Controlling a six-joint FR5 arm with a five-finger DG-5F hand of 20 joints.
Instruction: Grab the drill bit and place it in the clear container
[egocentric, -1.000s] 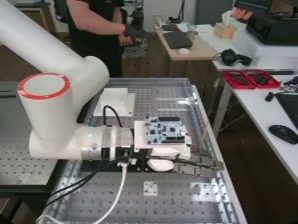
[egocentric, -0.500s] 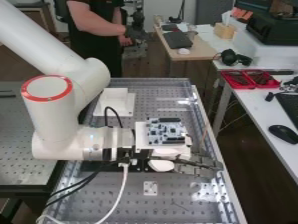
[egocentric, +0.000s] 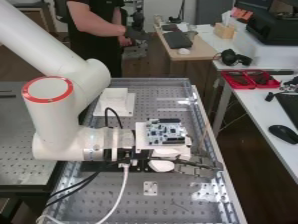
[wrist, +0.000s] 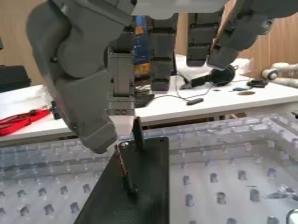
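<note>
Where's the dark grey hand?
The hand is right of centre in the high view, below the white circuit board, near the right edge of the perforated bench.

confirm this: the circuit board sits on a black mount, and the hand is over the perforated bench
Not quite: the high view shows the circuit board on a white mount, not a black one. The hand is over the perforated bench, as you say.

High view: looking down from above along the perforated bench (egocentric: 126, 197); wrist view: facing across this shared bench, nearer.
</note>
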